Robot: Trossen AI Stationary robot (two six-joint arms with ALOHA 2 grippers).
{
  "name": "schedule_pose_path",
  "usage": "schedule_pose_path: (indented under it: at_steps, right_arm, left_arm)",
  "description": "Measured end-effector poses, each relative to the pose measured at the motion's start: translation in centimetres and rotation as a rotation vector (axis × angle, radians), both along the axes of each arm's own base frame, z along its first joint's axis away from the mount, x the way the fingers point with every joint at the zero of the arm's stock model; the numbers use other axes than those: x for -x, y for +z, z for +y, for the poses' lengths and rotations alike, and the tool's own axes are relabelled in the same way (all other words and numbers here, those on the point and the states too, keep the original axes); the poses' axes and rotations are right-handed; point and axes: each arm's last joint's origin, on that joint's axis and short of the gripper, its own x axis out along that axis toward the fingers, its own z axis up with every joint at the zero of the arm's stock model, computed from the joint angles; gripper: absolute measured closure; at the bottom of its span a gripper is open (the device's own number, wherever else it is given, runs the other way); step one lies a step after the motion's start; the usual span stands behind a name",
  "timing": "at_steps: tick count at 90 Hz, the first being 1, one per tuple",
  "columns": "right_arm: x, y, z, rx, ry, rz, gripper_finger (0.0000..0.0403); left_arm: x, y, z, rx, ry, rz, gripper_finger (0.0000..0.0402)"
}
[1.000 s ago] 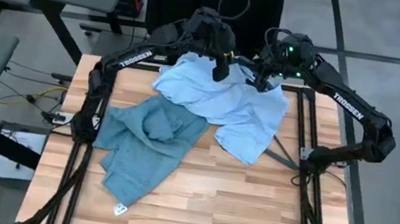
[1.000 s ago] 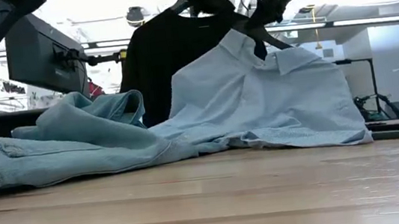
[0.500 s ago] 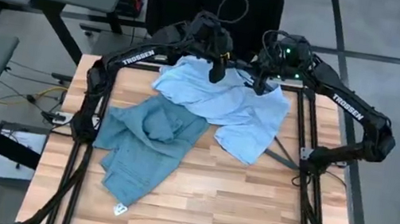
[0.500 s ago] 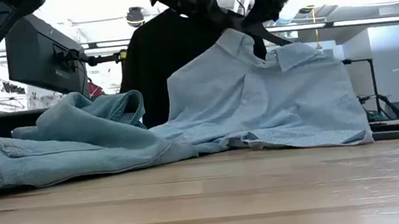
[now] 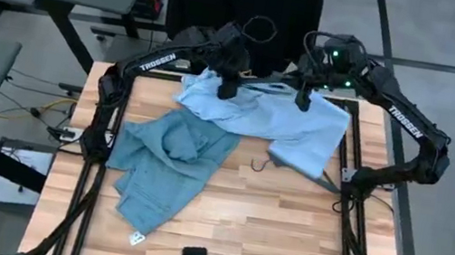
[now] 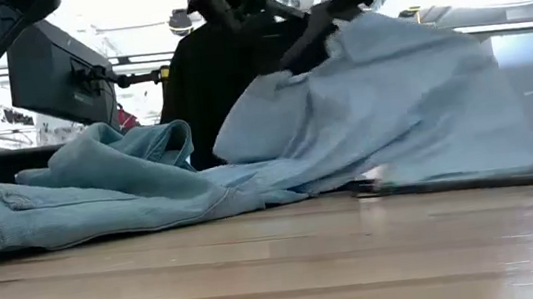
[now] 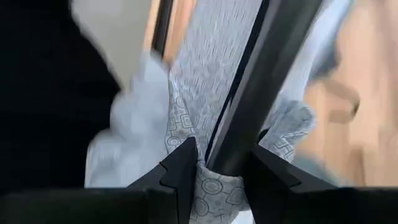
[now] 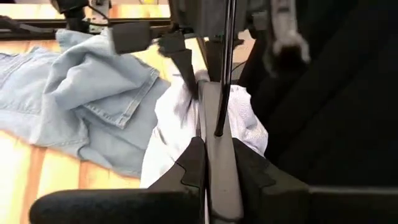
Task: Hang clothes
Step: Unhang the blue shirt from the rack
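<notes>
Gripping a hanger inside the shirt, both grippers, left and right, hold it above the desk beside the jeans.

Pale shirt lifted; jeans crumpled beside it.

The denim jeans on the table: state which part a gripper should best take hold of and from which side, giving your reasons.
Probably the raised fold of the jeans, taken from above: it stands up off the table, so fingers can close around it, while the rest lies flat. Left gripper and right gripper are both shut on the hanger.
</notes>
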Motion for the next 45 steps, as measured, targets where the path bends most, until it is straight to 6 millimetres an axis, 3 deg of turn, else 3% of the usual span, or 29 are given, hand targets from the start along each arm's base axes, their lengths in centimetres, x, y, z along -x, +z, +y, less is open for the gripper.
schedule_pose_path:
  at_steps: [27, 45]
  right_arm:
    - [2.9, 2.3, 0.9, 0.02, -0.053, -0.06, 0.0373]
    - [4.3, 3.1, 0.8, 0.033, -0.118, -0.115, 0.0373]
  left_arm:
    - [2.6, -3.8, 2.2, 0.172, 0.08, 0.133, 0.0301]
    - [1.5, -5.2, 2.5, 0.21, 0.053, 0.019, 0.0301]
